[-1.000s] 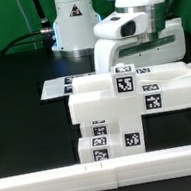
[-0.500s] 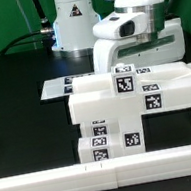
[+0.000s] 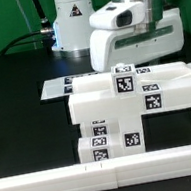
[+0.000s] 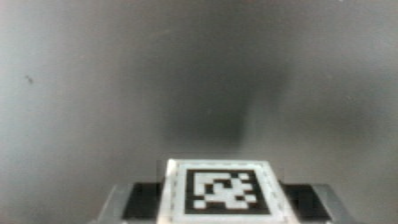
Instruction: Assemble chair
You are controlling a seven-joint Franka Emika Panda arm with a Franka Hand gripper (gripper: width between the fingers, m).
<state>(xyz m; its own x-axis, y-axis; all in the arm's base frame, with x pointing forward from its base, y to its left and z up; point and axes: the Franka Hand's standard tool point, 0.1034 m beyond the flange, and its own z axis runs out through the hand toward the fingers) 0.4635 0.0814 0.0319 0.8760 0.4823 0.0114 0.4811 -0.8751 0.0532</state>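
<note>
One relation: the chair (image 3: 122, 114) is being kept in front of the gripper (image 3: 135, 44), its long axis running across the exterior view.
Gripper: clenched around a tagged block (image 4: 222, 188).
Chair: standing against the rail (image 3: 107, 170).

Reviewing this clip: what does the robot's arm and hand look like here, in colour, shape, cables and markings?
The arm is glossy white with rounded, bulky segments. The hand is a chunky white block with a dark round insert on its housing. Black cables run behind the arm's base on the exterior view's left. A printed warning triangle can be made out on the arm's base. In the wrist view grey finger tips show.
</note>
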